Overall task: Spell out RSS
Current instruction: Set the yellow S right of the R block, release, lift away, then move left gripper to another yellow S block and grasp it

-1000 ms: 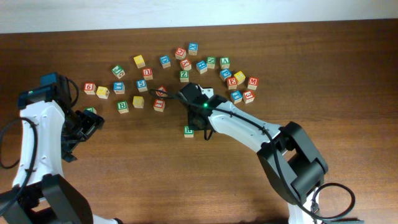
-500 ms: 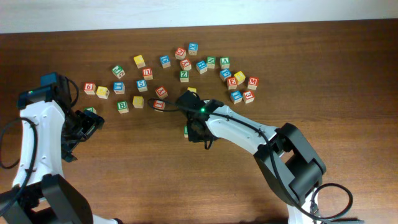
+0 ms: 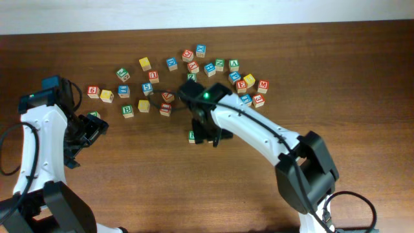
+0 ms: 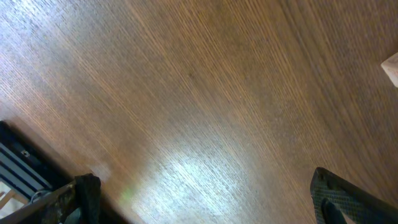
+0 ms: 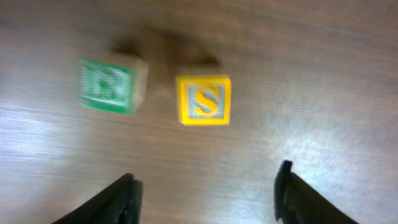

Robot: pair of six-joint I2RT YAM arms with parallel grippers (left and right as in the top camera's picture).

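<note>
In the right wrist view a green R block and a yellow S block lie side by side on the wood, a small gap between them. My right gripper is open and empty, just in front of them. In the overhead view the right gripper hovers mid-table next to the green block; the yellow S block is hidden under it there. My left gripper is open and empty at the left over bare wood, as the left wrist view also shows.
Several loose letter blocks are scattered along the back of the table, from a red one at the left to a red M block at the right. A green block lies beside the left gripper. A pale block corner shows at the right edge of the left wrist view.
My right arm has swung its wrist back and left while the fingers stay near the green block, which has shifted slightly left. The left arm has not moved.
</note>
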